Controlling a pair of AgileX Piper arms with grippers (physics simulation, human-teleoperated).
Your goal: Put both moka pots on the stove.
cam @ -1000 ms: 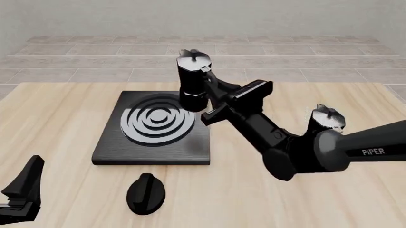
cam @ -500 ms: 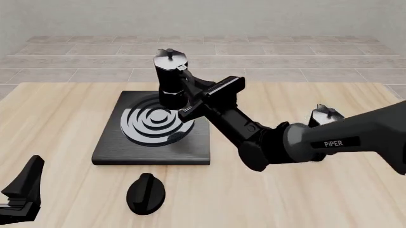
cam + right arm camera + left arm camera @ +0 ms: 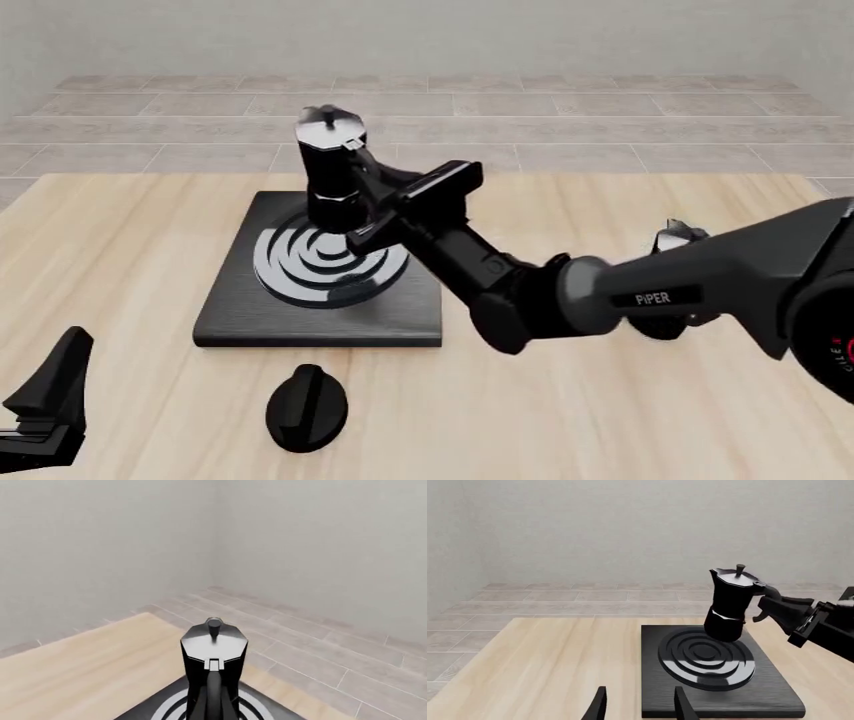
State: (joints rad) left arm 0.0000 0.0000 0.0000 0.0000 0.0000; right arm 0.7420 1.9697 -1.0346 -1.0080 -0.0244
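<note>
Pinching the moka pot (image 3: 332, 168) by its handle, our right gripper (image 3: 378, 192) holds it upright above the stove (image 3: 227, 312) rings; left gripper (image 3: 637, 706) spread, idle.

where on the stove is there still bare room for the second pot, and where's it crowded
The stove has bare dark slab along its near edge, toward the black knob, and at its near right corner. The burner rings are open on their near side. The middle is crowded: the right gripper holds a moka pot there. The second pot stands behind the right arm.
</note>
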